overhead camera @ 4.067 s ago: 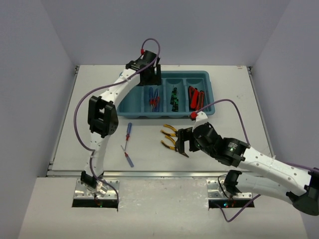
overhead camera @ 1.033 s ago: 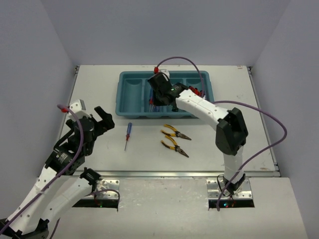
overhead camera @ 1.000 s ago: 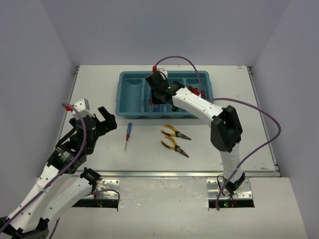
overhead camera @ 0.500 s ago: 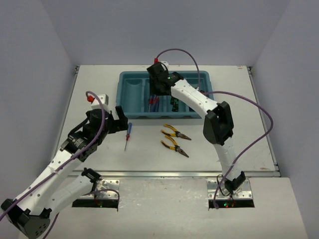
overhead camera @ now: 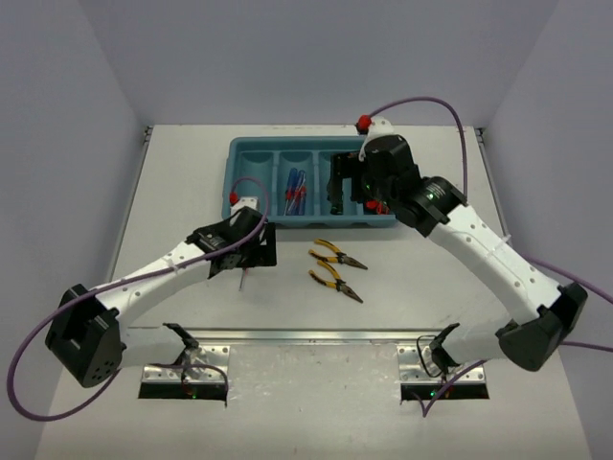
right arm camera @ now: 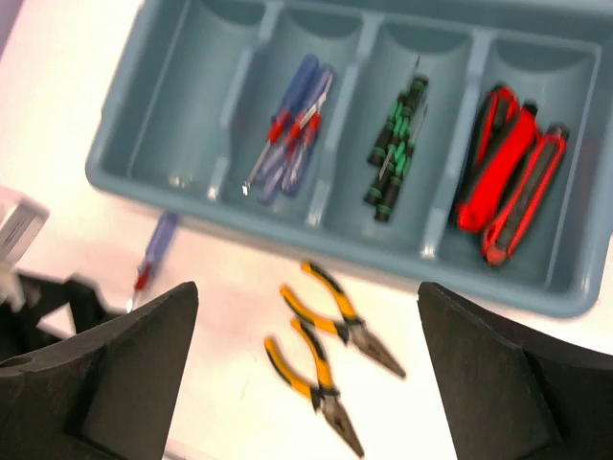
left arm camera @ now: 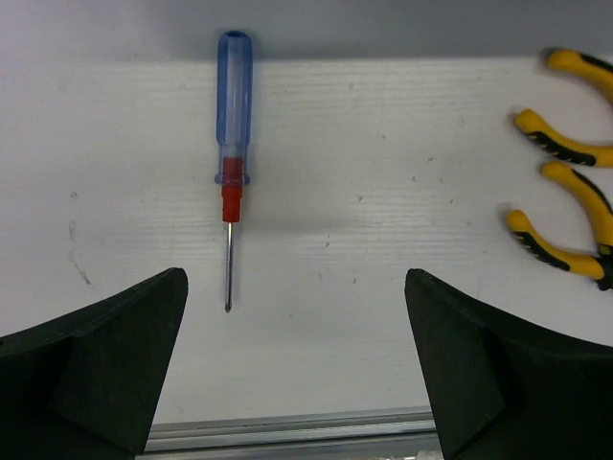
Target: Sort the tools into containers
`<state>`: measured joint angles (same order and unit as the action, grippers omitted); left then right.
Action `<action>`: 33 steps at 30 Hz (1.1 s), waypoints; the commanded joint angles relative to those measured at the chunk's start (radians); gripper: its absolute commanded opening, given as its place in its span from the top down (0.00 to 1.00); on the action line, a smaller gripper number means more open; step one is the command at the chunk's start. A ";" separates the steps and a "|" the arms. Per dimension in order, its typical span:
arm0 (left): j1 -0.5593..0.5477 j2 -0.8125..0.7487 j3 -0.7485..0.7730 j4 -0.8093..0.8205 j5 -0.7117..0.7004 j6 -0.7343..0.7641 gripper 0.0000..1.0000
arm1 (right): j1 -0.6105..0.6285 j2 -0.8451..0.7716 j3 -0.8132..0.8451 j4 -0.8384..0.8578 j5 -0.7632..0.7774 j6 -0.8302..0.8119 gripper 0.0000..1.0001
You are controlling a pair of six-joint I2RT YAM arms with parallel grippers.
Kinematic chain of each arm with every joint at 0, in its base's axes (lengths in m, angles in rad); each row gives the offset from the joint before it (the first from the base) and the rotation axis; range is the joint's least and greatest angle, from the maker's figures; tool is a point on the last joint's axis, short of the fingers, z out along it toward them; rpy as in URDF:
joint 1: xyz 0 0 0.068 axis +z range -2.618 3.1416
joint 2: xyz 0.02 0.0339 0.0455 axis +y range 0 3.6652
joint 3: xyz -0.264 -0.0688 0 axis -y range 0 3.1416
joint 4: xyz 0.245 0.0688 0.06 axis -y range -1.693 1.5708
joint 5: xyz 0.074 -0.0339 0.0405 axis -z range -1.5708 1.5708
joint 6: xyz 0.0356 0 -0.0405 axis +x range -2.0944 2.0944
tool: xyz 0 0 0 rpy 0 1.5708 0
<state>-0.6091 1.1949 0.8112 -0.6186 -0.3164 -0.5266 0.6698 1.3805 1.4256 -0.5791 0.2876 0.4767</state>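
The left end effector [left arm camera: 295,297], jaws apart, hovers with one blue-and-red screwdriver [left arm camera: 233,115] just ahead and two yellow pliers [right arm camera: 350,331] to its right, all unsorted. Below the right end effector [right arm camera: 306,297], likewise apart, the tray [right arm camera: 144,192] holds sorted screwdrivers [right arm camera: 292,125] and knives [right arm camera: 508,182].

Tray [overhead camera: 233,182] at rear of surface [overhead camera: 431,278]; screwdriver [left arm camera: 233,105] before it, left; two pliers [overhead camera: 332,254] right of screwdriver.

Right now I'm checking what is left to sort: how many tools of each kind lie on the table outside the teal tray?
Blue-and-red-handled screwdriver with a thin metal shaft: 1
Yellow-handled metal pliers: 2
Total: 3
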 commanded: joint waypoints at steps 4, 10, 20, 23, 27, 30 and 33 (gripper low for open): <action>0.021 0.186 0.012 0.104 -0.038 -0.065 0.11 | 0.004 -0.184 -0.217 0.062 -0.088 -0.032 0.01; 0.104 0.334 0.043 0.195 -0.001 -0.004 0.14 | 0.004 -0.249 -0.298 0.070 -0.099 -0.045 0.01; 0.137 0.424 0.001 0.243 0.055 -0.005 0.56 | 0.004 -0.305 -0.316 0.070 -0.101 -0.050 0.01; 0.136 0.416 -0.018 0.246 0.084 -0.010 0.71 | 0.004 -0.317 -0.319 0.071 -0.108 -0.042 0.01; 0.126 0.356 -0.075 0.263 0.138 -0.017 0.93 | 0.002 -0.332 -0.322 0.081 -0.124 -0.030 0.01; 0.091 0.296 -0.109 0.275 0.200 -0.028 1.00 | 0.004 -0.327 -0.324 0.091 -0.162 -0.025 0.01; 0.043 0.231 -0.113 0.260 0.209 -0.044 1.00 | 0.004 -0.306 -0.333 0.096 -0.224 -0.015 0.01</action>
<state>-0.5073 1.5107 0.7182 -0.3505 -0.1825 -0.5401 0.6701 1.0617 1.1049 -0.5409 0.1438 0.4483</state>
